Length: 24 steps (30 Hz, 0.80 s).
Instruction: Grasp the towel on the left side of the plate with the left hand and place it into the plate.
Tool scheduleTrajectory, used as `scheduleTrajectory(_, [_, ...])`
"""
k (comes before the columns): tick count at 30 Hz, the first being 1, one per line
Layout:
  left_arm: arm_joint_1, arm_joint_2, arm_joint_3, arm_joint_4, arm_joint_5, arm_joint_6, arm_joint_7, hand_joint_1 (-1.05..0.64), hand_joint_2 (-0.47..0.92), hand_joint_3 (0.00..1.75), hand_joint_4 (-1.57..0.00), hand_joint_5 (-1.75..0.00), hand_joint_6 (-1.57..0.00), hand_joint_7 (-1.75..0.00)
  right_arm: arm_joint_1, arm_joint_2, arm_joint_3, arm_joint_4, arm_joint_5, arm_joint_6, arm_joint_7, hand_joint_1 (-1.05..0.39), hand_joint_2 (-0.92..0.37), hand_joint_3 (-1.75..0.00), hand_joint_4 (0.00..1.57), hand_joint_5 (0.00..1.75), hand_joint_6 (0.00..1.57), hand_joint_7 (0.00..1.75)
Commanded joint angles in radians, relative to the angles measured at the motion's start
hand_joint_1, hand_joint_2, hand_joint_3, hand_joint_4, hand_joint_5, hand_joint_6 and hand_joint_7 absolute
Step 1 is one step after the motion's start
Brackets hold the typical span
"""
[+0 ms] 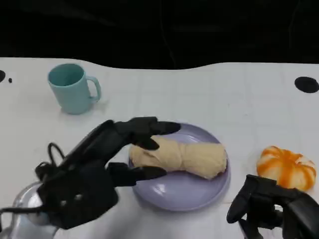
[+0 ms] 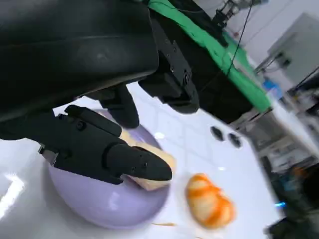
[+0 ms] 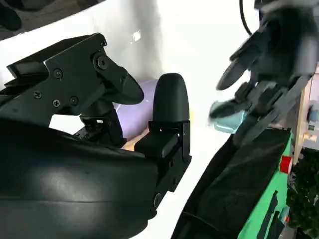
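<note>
Rolled towel lay on purple plate, near table's front edge. Left hand was open near towel's left end, fingers above and below. Right hand at front right corner, fingers curled, holding nothing.

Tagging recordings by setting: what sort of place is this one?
Probably a lab or workshop bench set up like a dining table: a white table with a teal mug and a purple plate, while the left wrist view shows equipment and cables behind.
</note>
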Motion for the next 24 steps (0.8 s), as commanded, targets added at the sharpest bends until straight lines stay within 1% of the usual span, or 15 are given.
scheduleTrajectory(1, [0.087, -0.011, 0.086, -0.085, -0.173, 0.021, -0.017, -0.19, 0.91, 0.31, -0.65, -1.21, -0.85, -0.32, 0.003, -0.002, 0.0, -0.007, 0.007, -0.001, -0.001, -0.06, -0.58, -1.1, 0.72, 1.75, 0.63, 1.45])
scheduleTrajectory(2, [0.11, -0.018, 0.099, -0.1, -0.206, 0.024, -0.013, -0.18, 0.87, 0.41, -0.66, -1.23, -0.84, -0.39, 0.003, -0.002, 0.002, -0.008, 0.008, 0.003, -0.001, -0.06, -0.58, -1.1, 0.72, 1.75, 0.63, 1.45])
scheduleTrajectory(3, [0.129, -0.023, 0.107, -0.114, -0.229, 0.032, -0.007, -0.14, 0.7, 0.78, -0.69, -1.32, -0.82, -0.58, 0.002, -0.002, 0.003, -0.011, 0.009, 0.009, -0.001, -0.07, -0.58, -1.1, 0.72, 1.75, 0.63, 1.45])
scheduleTrajectory(4, [0.147, -0.027, 0.113, -0.13, -0.25, 0.045, -0.002, -0.13, 0.58, 1.01, -0.71, -1.37, -0.8, -0.74, 0.001, -0.002, 0.004, -0.014, 0.009, 0.014, -0.002, -0.07, -0.58, -1.09, 0.72, 1.75, 0.63, 1.45])
scheduleTrajectory(5, [0.158, -0.028, 0.116, -0.14, -0.263, 0.056, 0.002, -0.12, 0.52, 1.15, -0.72, -1.41, -0.78, -0.88, 0.001, -0.002, 0.005, -0.015, 0.009, 0.017, -0.002, -0.07, -0.58, -1.09, 0.72, 1.75, 0.63, 1.45])
scheduleTrajectory(6, [0.187, -0.03, 0.12, -0.157, -0.279, 0.069, 0.004, -0.12, 0.49, 1.22, -0.72, -1.43, -0.77, -0.95, 0.0, -0.001, 0.006, -0.015, 0.009, 0.018, -0.003, -0.07, -0.58, -1.09, 0.72, 1.75, 0.63, 1.45])
scheduleTrajectory(7, [0.223, -0.037, 0.125, -0.177, -0.298, 0.091, 0.013, -0.11, 0.43, 1.34, -0.8, -1.52, -0.82, -1.18, -0.001, -0.001, 0.007, -0.014, 0.008, 0.019, -0.004, -0.07, -0.58, -1.09, 0.72, 1.75, 0.64, 1.45])
scheduleTrajectory(8, [0.254, -0.047, 0.131, -0.195, -0.314, 0.111, 0.026, -0.1, 0.4, 1.41, -0.84, -1.57, -0.84, -1.3, -0.001, -0.001, 0.008, -0.015, 0.007, 0.022, -0.004, -0.07, -0.58, -1.09, 0.72, 1.75, 0.64, 1.45])
scheduleTrajectory(10, [0.308, -0.075, 0.141, -0.23, -0.349, 0.155, 0.06, -0.08, 0.37, 1.49, -0.89, -1.64, -0.85, -1.47, -0.002, -0.002, 0.006, -0.02, 0.01, 0.034, -0.005, -0.07, -0.58, -1.09, 0.72, 1.75, 0.63, 1.44])
scheduleTrajectory(13, [0.363, -0.099, 0.163, -0.281, -0.424, 0.235, 0.09, -0.07, 0.42, 1.48, -0.85, -1.73, -0.77, -1.59, -0.002, -0.007, -0.004, -0.02, 0.018, 0.034, 0.002, -0.06, -0.59, -1.08, 0.71, 1.75, 0.63, 1.44])
scheduleTrajectory(19, [0.378, -0.12, 0.216, -0.367, -0.592, 0.441, 0.168, -0.07, 0.46, 1.48, -0.9, -1.75, -0.75, -1.67, -0.007, -0.016, -0.025, -0.007, 0.025, 0.017, 0.015, -0.05, -0.59, -1.09, 0.72, 1.75, 0.63, 1.44])
scheduleTrajectory(24, [0.362, -0.13, 0.25, -0.334, -0.697, 0.564, 0.214, -0.06, 0.46, 1.5, -0.92, -1.75, -0.75, -1.73, -0.001, -0.019, -0.032, 0.008, 0.023, -0.007, 0.024, -0.04, -0.58, -1.1, 0.73, 1.75, 0.64, 1.44])
